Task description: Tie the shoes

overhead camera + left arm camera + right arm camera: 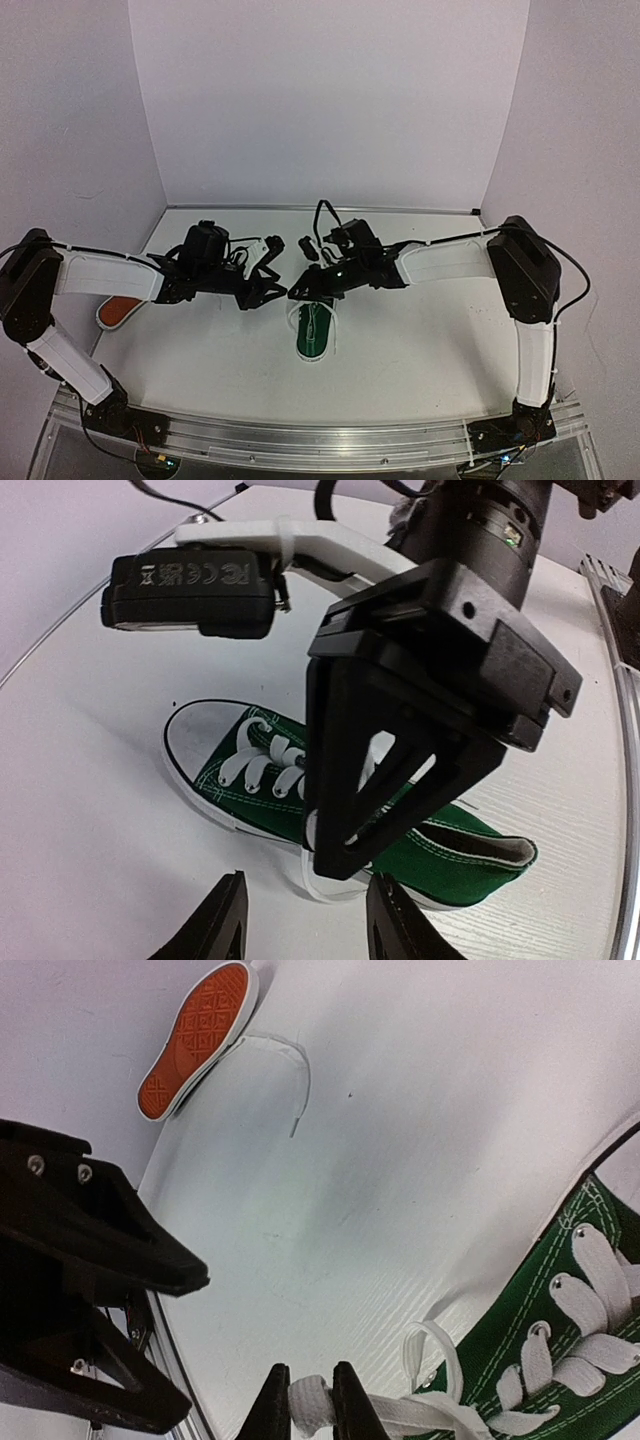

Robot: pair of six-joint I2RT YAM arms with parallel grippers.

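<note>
On the table (420, 350) you have neither shoe tied yet, by my reading: the green shoe (460, 845) sits upright under your right gripper, and the orange shoe (195, 1040) lies upside down well to the left, lace trailing. Your right gripper (310, 1380) pinches the green shoe's white lace (315, 1405). Your left gripper (308, 890) hangs spread and empty; no container shows.

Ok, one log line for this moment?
left claw: open, left of green shoe | right claw: shut on white lace | orange shoe: apart, sole showing | bow: not yet tied
</note>
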